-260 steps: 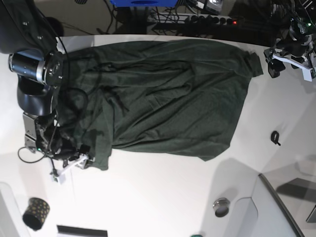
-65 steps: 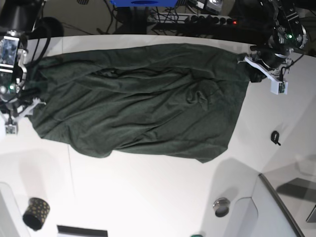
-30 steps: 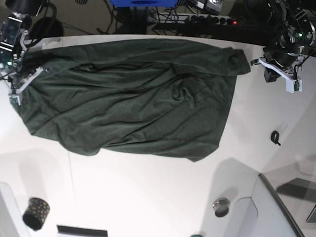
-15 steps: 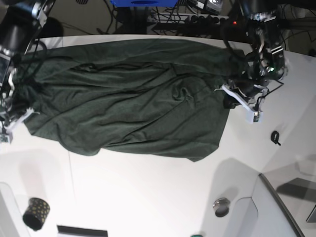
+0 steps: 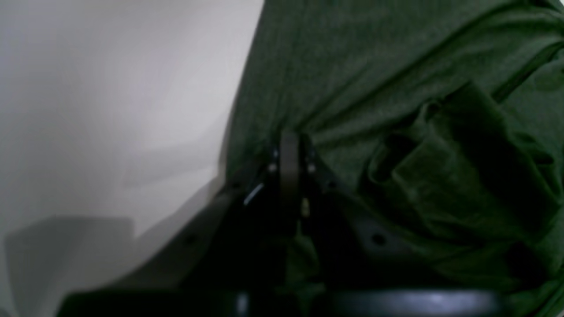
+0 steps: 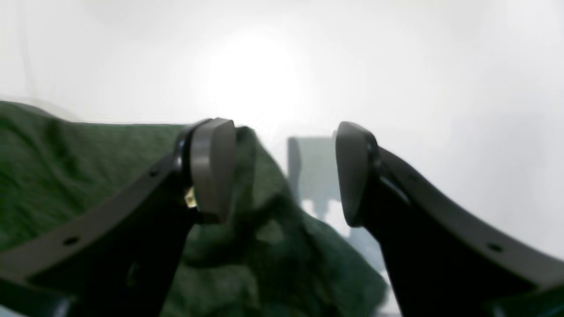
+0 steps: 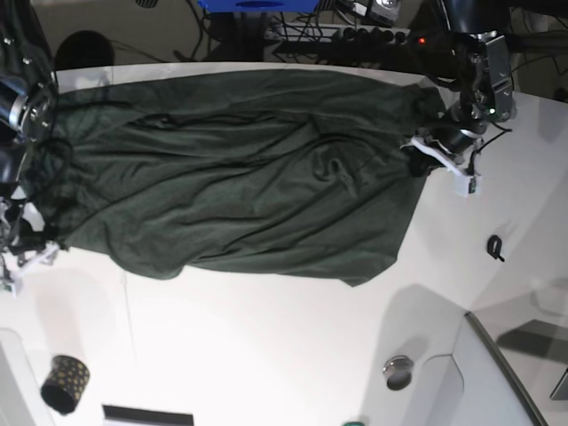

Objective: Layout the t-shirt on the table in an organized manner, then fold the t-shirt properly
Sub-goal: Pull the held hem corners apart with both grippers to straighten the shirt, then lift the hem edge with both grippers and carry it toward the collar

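The dark green t-shirt (image 7: 240, 177) lies spread lengthwise on the white table (image 7: 266, 346), with creases near its middle. My left gripper (image 7: 415, 161) is shut, its tips touching the shirt's right edge. In the left wrist view the closed fingers (image 5: 288, 149) meet the t-shirt (image 5: 396, 88) just inside its hem, beside a bunched fold. My right gripper (image 7: 34, 250) stands at the shirt's lower left corner. In the right wrist view that gripper (image 6: 282, 171) is open above the t-shirt's (image 6: 79, 176) corner, holding nothing.
A small black clip (image 7: 495, 247) lies right of the shirt. A round metal lid (image 7: 398, 373) and a grey panel (image 7: 515, 373) sit at the near right. A dark patterned cup (image 7: 64, 383) stands at the near left. Cables and a power strip (image 7: 355, 35) run behind the far edge.
My right gripper has opened, let go of the shirt's left end, and moved toward the near side. The shut left gripper has come in from the right onto the shirt's edge.
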Available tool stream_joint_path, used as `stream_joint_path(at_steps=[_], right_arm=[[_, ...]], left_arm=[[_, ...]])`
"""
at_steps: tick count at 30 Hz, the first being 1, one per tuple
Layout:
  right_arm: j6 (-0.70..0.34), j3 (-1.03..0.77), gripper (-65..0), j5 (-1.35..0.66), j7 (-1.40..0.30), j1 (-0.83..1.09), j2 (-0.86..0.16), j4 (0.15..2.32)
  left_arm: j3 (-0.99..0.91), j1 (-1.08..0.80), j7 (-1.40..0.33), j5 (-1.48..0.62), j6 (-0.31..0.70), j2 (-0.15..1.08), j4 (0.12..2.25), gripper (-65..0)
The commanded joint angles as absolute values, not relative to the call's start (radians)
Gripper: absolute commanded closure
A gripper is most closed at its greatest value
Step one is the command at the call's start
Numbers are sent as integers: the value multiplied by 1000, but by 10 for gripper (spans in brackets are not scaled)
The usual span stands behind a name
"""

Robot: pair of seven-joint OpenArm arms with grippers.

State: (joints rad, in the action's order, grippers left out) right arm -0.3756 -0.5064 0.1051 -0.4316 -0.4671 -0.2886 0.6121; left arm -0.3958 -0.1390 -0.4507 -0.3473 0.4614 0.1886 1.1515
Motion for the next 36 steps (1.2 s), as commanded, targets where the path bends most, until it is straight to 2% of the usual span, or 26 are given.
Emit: stream_joint_path(at_steps=[1,8,13,23,25,28,30,36], right_arm=[[-377,-507,-344,101,-409,-503,-308,611],[-377,-506,-344,101,-418,-510,-275,591],[-492,-506,-342,101,-472,-510,-255,598],[-490,-506,-342,102,-429,-536,-252,591],[-466,-506,-344,102,-423,-541,-254,590],[-446,-506,-345,102,-420,-541,-252,567],[-446,-506,-345,102,-417,-542,-252,532],[-444,-506,-341,104,-328,-545,-268,417]], left_arm=[[-400,-148,-479,-311,437,209,1145,0],[-446,-143,-486,-311,437,219,1205,0],[-455,-139,-489,-311,437,222,1271,0],[-455,-133,-562,-312,437,222,1399,0],[-455,-111,-564,-311,437,222,1394,-112],[-455,-84,-564,-311,437,222,1365,-313],[-447,-58,-564,-311,437,222,1346,-388],[-444,-1,-564,-311,437,222,1290,-405]])
